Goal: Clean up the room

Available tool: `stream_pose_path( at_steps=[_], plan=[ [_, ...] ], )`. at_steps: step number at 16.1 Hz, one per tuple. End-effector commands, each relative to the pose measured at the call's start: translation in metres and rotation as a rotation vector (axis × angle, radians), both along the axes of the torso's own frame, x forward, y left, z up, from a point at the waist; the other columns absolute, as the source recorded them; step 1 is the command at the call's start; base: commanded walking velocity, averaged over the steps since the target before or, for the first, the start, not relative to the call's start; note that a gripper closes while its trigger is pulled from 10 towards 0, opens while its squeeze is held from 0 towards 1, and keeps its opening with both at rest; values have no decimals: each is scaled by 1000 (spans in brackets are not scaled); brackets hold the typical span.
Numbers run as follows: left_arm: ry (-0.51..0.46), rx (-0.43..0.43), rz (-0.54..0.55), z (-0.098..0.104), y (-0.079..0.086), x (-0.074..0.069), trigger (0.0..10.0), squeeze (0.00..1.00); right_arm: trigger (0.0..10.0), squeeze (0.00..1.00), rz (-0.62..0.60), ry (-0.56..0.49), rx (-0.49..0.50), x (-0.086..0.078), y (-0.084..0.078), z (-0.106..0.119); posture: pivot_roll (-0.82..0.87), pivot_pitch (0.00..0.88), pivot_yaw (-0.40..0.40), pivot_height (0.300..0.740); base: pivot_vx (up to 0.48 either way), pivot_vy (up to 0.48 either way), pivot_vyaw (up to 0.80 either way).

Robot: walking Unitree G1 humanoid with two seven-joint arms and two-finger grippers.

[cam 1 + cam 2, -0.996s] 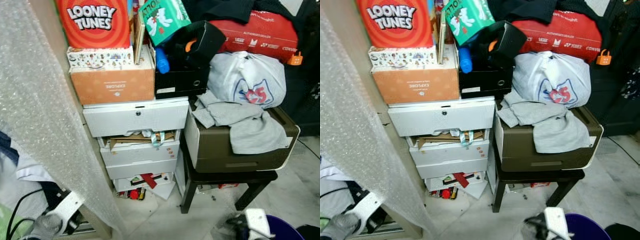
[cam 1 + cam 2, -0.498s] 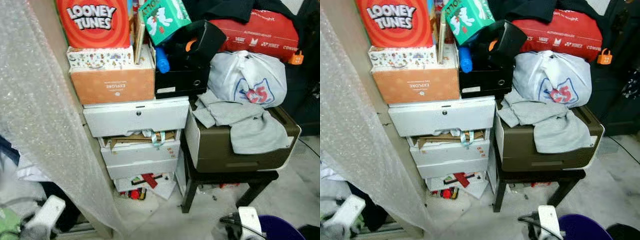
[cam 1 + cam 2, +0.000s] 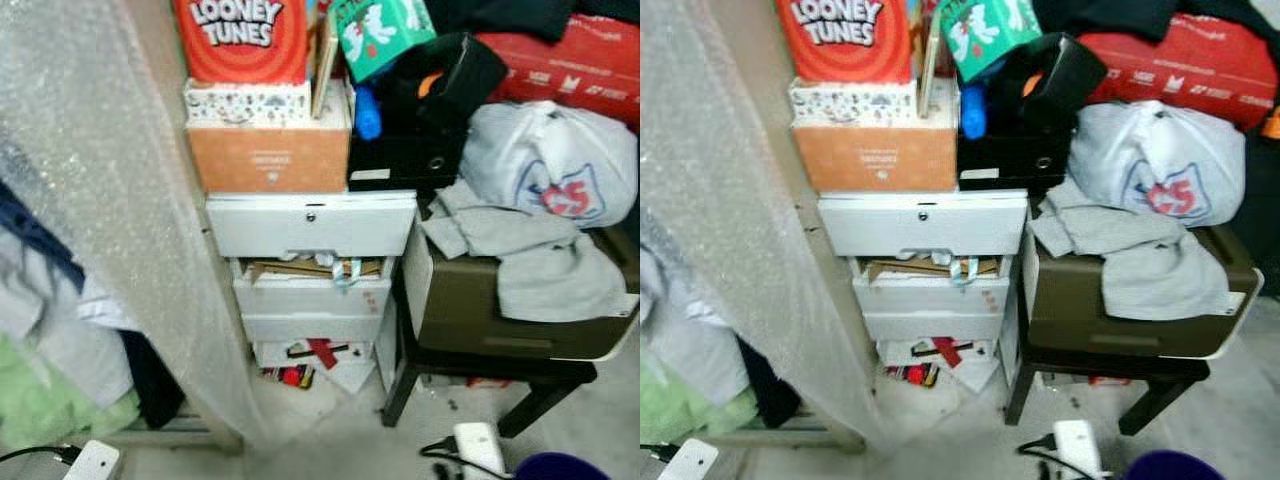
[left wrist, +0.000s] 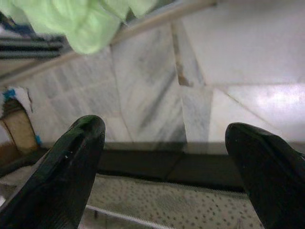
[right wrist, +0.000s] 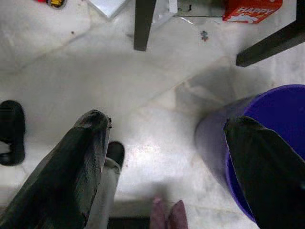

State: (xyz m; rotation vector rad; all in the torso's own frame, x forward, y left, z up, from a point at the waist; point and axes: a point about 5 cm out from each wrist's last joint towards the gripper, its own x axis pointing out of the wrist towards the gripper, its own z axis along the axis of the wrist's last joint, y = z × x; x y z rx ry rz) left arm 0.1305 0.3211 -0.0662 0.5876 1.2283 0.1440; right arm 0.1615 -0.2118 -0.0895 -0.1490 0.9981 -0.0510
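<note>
- Marble floor (image 5: 62, 71) ahead of you, with a crammed drawer unit (image 3: 310, 270) and clothes (image 3: 545, 250) heaped on the printer (image 3: 500, 310).
- Left gripper (image 4: 167, 162) spread wide, empty (green cloth (image 4: 90, 21) beyond).
- Right gripper (image 5: 171, 167) parted beside the purple bin (image 5: 267, 124).

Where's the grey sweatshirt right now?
In the head views, right of centre: the grey sweatshirt lies draped over the brown printer, just below the white bag.
</note>
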Motion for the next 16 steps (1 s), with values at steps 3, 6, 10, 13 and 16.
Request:
stream_pose_path(
  at_steps=[3, 6, 10, 13, 16],
  plan=[
    [-48, -33, -1, 2, -6, 13, 10000, 0, 10000, 0, -37, 17, -18, -4, -5, -1, -80, 0, 22, 740, 0, 0, 0],
    [-123, -125, 70, 0, -21, 25, 10000, 0, 10000, 0, -146, -10, 28, 7, -6, 3, -107, 0, 37, 740, 0, 0, 0],
    [-112, -145, 30, -4, -35, 31, 10000, 0, 10000, 0, -85, 7, -24, 16, -9, 7, -124, 0, 46, 740, 0, 0, 198],
    [-120, -154, 27, -3, -40, 36, 10000, 0, 10000, 0, -94, -9, -17, 23, -11, 11, -132, 0, 50, 740, 0, 0, 533],
    [-125, -162, 21, -3, -44, 40, 10000, 0, 10000, 0, -117, -5, -19, 19, -12, 9, -135, 0, 55, 740, 0, 0, 0]
  ],
)
